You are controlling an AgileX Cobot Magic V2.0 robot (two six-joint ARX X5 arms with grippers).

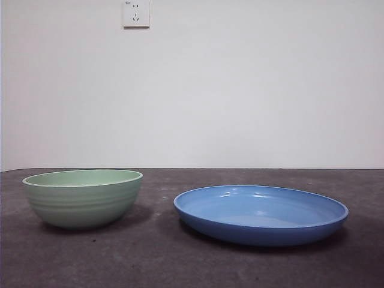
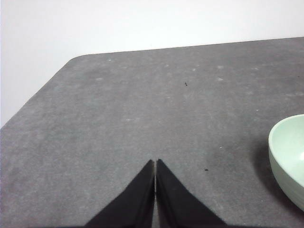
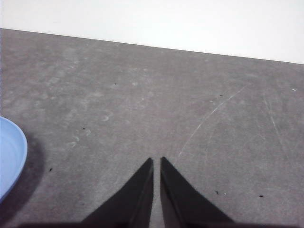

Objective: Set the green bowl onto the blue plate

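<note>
both arms wait off to the sides above the grey table (image 1: 192, 264). left gripper (image 2: 155, 161) and right gripper (image 3: 156, 159) have jaws pressed together, holding nothing. green bowl (image 1: 83, 197) sits upright beside the blue plate (image 1: 261, 214), apart from it.

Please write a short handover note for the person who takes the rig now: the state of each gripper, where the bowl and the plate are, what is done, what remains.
Left gripper: shut, empty, over bare table, the green bowl off to one side of it.
Right gripper: shut, empty, over bare table, the blue plate at the edge of its view.
Bowl and plate: both upright on the grey table, side by side with a gap between them, not touching. Both look empty.
Done: nothing yet; no gripper touches the bowl.
Left: open a gripper, take the bowl, set it on the plate.
</note>
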